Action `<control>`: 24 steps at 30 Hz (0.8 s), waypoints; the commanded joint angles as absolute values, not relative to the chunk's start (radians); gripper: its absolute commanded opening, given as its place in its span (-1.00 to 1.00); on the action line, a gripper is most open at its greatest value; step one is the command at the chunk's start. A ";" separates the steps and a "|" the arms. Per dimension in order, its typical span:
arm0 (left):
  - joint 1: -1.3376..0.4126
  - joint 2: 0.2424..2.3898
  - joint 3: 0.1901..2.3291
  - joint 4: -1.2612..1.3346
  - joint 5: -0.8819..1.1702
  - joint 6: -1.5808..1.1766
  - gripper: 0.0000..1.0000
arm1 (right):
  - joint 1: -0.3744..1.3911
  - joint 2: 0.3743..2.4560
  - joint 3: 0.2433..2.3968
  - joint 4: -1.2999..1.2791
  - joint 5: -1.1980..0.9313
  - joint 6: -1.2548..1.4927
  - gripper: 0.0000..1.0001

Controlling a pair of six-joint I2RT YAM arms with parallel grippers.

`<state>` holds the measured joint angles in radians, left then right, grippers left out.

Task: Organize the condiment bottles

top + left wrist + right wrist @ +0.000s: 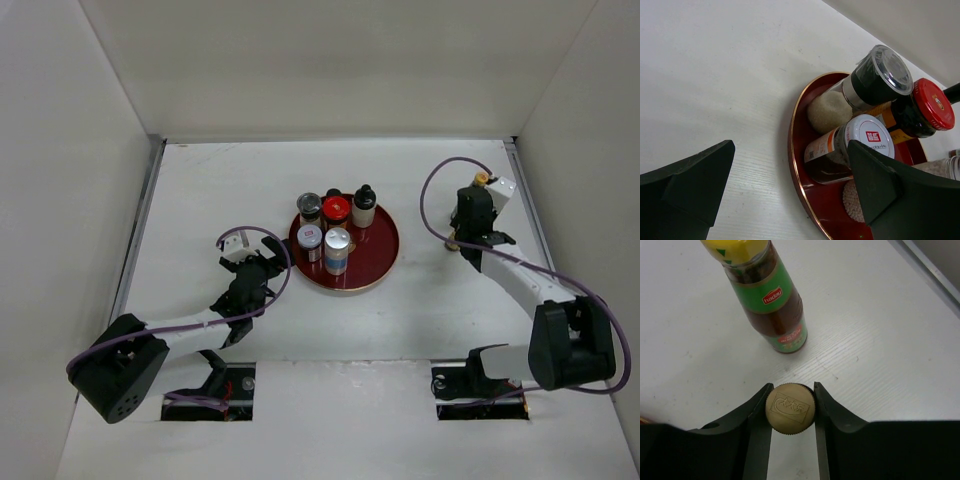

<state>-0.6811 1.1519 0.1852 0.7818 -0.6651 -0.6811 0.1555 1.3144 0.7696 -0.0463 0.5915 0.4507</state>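
Note:
The round red tray [382,262] holds six condiment bottles: a dark-lidded grinder [309,206], a red-capped jar [335,208], two black-capped bottles [364,205], a grey-lidded jar [310,238] and a silver-lidded shaker [338,248]. My left gripper [262,275] is open and empty, just left of the tray; in the left wrist view the grey-lidded jar [865,140] stands beside its right finger. My right gripper [792,389] is shut on the tan cap of the small yellowish bottle [790,408]. The yellow-capped green bottle [772,305] stands upright just beyond it.
The tray rim [794,160] lies between my left fingers. White walls enclose the table on three sides; the right wall's edge runs near the green bottle [481,180]. The arm bases and two cut-outs sit at the near edge.

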 commanded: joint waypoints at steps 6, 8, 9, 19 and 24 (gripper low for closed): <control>-0.677 1.135 0.204 0.834 -0.658 -0.693 1.00 | 0.287 1.187 0.821 0.014 0.727 0.381 -0.40; -0.674 1.149 0.209 0.834 -0.653 -0.693 1.00 | 0.347 1.164 0.836 0.015 0.730 0.367 -0.41; -0.679 1.149 0.210 0.834 -0.652 -0.693 1.00 | 0.385 1.158 0.842 0.018 0.730 0.365 -0.41; -0.667 1.135 0.206 0.834 -0.658 -0.693 1.00 | 0.705 1.327 0.952 0.167 0.640 0.374 -0.37; -0.665 1.126 0.204 0.830 -0.650 -0.695 1.00 | 0.758 1.454 1.023 0.190 0.618 0.376 -0.36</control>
<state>-0.6678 1.1526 0.1852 0.7822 -0.6579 -0.6830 0.7391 1.4300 0.9493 0.0738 0.6247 0.3805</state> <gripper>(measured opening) 0.997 0.416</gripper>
